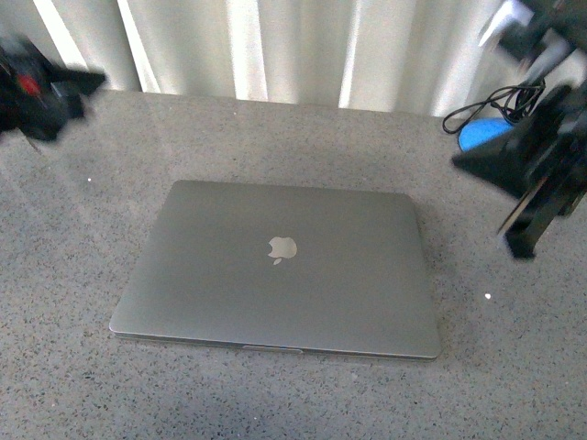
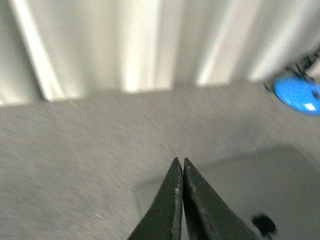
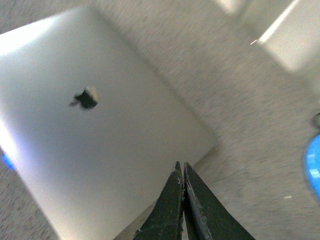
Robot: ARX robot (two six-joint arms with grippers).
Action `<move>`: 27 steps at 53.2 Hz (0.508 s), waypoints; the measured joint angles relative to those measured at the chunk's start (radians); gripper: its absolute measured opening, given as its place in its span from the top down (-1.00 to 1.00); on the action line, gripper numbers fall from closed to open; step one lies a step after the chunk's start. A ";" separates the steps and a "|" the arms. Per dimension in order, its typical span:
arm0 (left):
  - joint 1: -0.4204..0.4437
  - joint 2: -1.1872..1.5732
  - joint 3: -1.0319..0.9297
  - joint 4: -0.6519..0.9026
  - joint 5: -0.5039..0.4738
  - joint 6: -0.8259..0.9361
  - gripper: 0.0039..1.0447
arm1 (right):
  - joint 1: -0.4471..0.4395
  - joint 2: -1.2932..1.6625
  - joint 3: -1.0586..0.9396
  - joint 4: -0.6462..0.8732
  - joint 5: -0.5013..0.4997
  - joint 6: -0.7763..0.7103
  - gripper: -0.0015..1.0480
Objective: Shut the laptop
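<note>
The laptop (image 1: 348, 284) is a slim grey metal one with an apple logo. It lies flat on the speckled grey table (image 1: 275, 137) with its lid down, so the screen and keys are hidden. My left gripper (image 1: 87, 87) is shut and empty, raised at the far left, away from the laptop. In the left wrist view the shut tips (image 2: 179, 161) point past a corner of the lid (image 2: 260, 190). My right gripper (image 1: 463, 162) is shut and empty, raised beside the laptop's far right corner. In the right wrist view its tips (image 3: 180, 165) hang over the lid's edge (image 3: 100, 135).
A blue round object (image 1: 481, 135) and a black cable (image 1: 486, 105) lie at the back right of the table. The blue object also shows in the left wrist view (image 2: 297, 94) and the right wrist view (image 3: 314, 167). White curtains (image 1: 275, 46) hang behind the table.
</note>
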 joint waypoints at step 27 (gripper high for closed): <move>-0.018 -0.006 -0.052 0.172 -0.227 -0.040 0.16 | -0.136 -0.457 -0.110 0.115 0.117 0.080 -0.29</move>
